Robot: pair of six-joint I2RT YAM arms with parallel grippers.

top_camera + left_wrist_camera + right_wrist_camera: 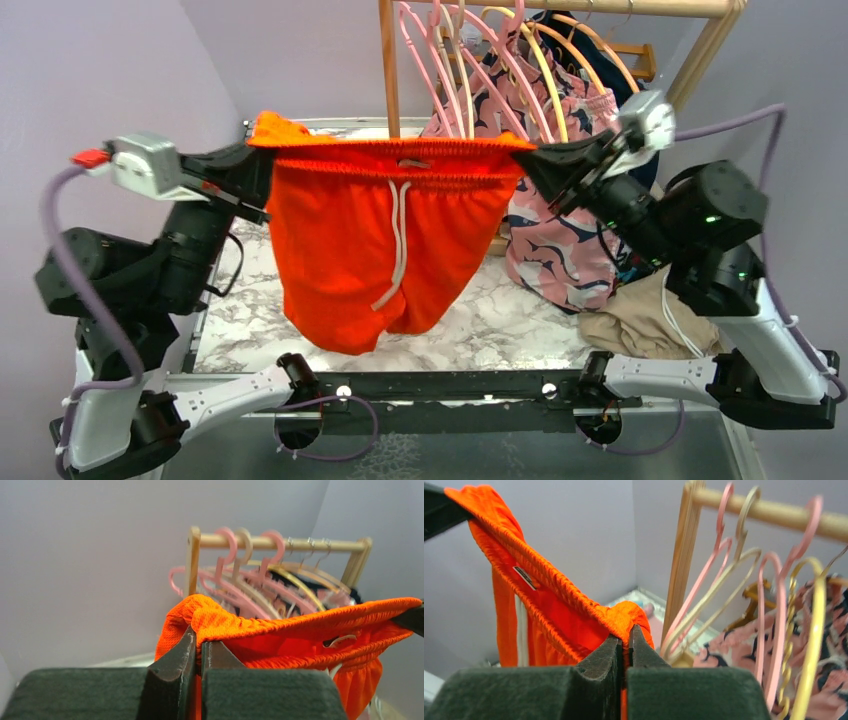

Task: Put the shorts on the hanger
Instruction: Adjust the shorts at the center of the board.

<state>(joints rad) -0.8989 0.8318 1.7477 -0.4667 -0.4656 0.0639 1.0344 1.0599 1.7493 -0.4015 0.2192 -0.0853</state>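
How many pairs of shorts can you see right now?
2. The orange shorts hang by the waistband between the left gripper and right gripper. The pink shark-pattern shorts hang from the rack behind, at right. The crumpled beige garment might be another; I cannot tell.

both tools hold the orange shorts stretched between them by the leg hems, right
Not the leg hems: the left tool and right tool pinch the orange shorts by the waistband ends, stretched between them, as the top external view shows.

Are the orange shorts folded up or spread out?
Spread out. The shorts hang open, waistband pulled wide between the left gripper and right gripper.
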